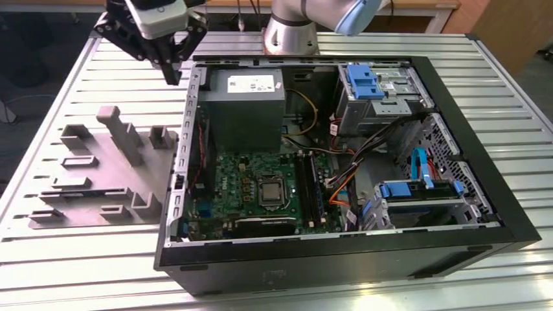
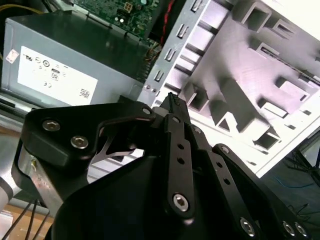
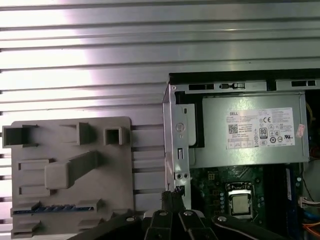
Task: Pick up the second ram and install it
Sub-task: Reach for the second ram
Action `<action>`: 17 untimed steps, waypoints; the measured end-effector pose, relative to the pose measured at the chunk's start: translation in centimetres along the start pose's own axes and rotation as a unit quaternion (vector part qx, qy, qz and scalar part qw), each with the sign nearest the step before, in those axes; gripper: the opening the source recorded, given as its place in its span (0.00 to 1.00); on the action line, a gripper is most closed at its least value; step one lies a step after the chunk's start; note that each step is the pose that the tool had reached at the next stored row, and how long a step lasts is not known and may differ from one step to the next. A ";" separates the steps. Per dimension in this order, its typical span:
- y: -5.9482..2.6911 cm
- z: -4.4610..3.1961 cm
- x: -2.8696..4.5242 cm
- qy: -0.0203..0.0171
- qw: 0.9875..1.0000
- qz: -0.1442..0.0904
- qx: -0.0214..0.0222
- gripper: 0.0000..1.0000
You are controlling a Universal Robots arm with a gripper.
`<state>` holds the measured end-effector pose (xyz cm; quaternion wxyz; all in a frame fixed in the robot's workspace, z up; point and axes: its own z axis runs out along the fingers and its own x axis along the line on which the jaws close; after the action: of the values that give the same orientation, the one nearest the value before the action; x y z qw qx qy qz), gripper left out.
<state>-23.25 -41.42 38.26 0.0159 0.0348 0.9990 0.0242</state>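
Note:
The second ram [image 3: 45,209] is a slim blue-green stick lying in a long slot of the grey holder plate [image 3: 70,170], on the table beside the open computer case. My gripper [image 1: 173,76] hangs above the case's far corner on the exterior view's left, well away from the ram. In both wrist views its black fingers come together at the tip [image 2: 172,100] [image 3: 172,197], shut with nothing between them. The green motherboard [image 1: 259,188] lies inside the case, with its long black memory slots [image 1: 309,184] beside the processor.
The grey power supply [image 1: 245,97] fills the case's far left part, just beside my gripper. Drive cages with blue clips [image 1: 415,191] and loose cables crowd the exterior view's right side of the case. The holder plate [image 1: 95,175] carries several upright blocks.

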 end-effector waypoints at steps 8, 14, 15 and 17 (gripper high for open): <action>-1.22 0.36 1.91 0.000 1.000 0.000 0.000 0.11; -1.93 0.62 3.92 0.000 1.000 0.000 0.000 0.11; -2.04 0.66 4.30 0.000 1.000 0.000 0.000 0.11; -2.25 0.73 5.02 0.000 1.000 0.000 0.000 0.11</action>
<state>-28.39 -43.27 37.27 0.0159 0.0348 0.9990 0.0242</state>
